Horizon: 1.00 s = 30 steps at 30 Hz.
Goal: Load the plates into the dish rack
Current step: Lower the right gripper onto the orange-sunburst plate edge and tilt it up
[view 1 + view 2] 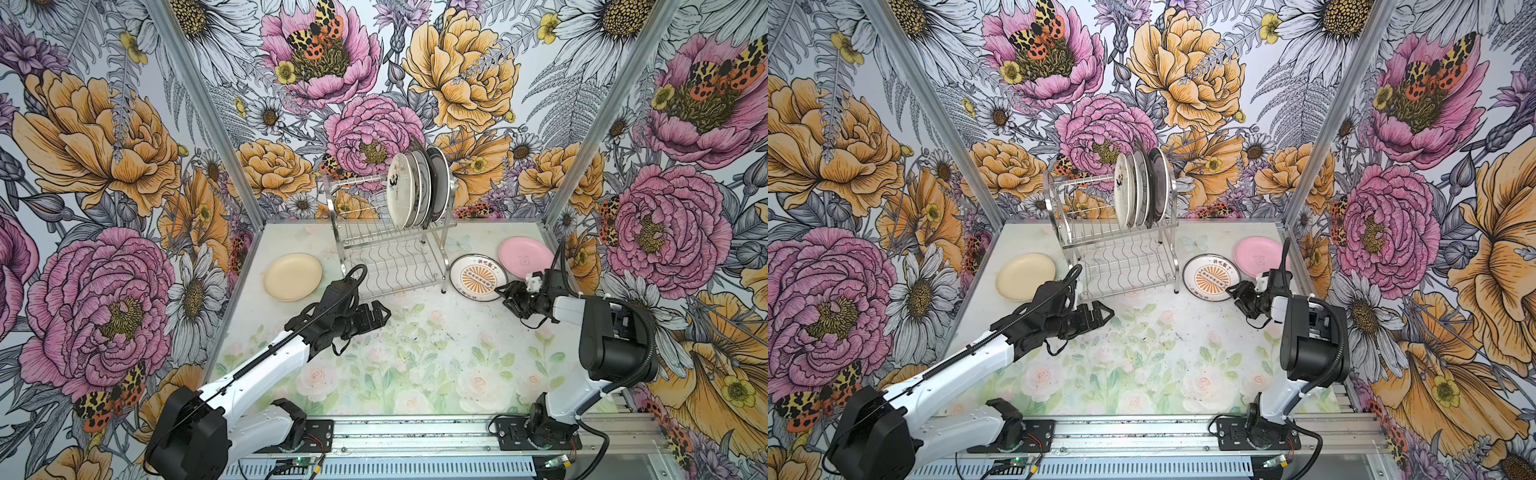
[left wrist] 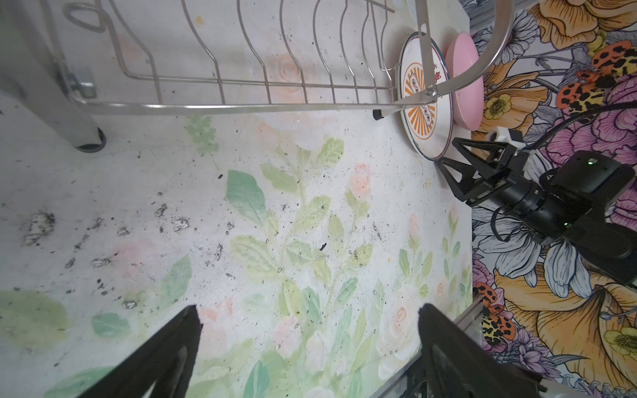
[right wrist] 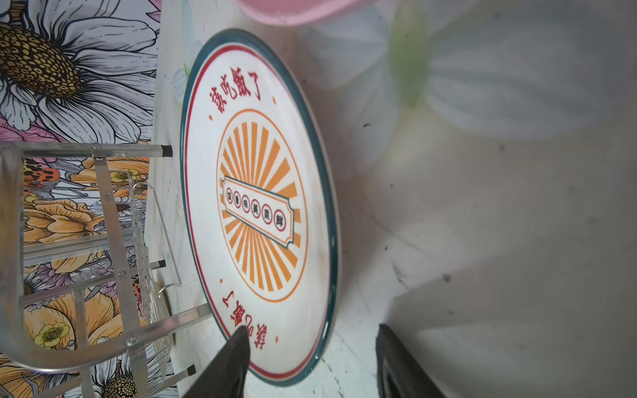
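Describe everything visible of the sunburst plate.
The sunburst plate is round, glossy white, ceramic-looking, with a teal rim, a thin red ring, red characters and an orange sunburst centre. It lies flat, face up, on the table, between the rack and the pink plate. The right gripper's fingers stand open astride its near rim.

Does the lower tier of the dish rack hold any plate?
No, in the dish rack the lower wires are bare; the racked plates stand above.

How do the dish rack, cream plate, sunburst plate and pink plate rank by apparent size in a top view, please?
1. dish rack
2. cream plate and sunburst plate, alike
3. pink plate, slightly smaller, but farther back, partly hidden
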Available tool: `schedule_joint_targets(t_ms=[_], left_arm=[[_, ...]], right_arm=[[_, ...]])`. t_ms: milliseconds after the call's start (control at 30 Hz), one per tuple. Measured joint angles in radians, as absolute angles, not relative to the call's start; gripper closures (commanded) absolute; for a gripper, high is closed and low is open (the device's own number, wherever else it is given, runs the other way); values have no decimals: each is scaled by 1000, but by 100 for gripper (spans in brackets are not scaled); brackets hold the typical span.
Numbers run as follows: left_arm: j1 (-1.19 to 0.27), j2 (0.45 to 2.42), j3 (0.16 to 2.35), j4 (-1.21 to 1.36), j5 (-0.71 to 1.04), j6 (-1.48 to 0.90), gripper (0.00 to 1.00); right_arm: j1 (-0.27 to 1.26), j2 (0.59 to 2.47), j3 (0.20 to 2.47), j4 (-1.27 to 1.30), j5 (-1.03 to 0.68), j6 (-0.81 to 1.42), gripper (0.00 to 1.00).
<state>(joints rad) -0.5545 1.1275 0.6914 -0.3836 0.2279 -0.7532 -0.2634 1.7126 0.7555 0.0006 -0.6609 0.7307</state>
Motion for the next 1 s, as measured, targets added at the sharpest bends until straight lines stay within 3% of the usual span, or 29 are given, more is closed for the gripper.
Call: schedule_joint_targets(t_ms=[467,833,1000], left_arm=[[-554,1155,709,-364,223,-760,1],[-554,1157,720,-360,216,-760,1],[-558,1157,720,-359,215,-760,1]], right_arm=[[-262,1806,780,145,-686,795,62],[-261,1852,779,211,-690,842,97],[-260,1852,779,225,-691,849,100]])
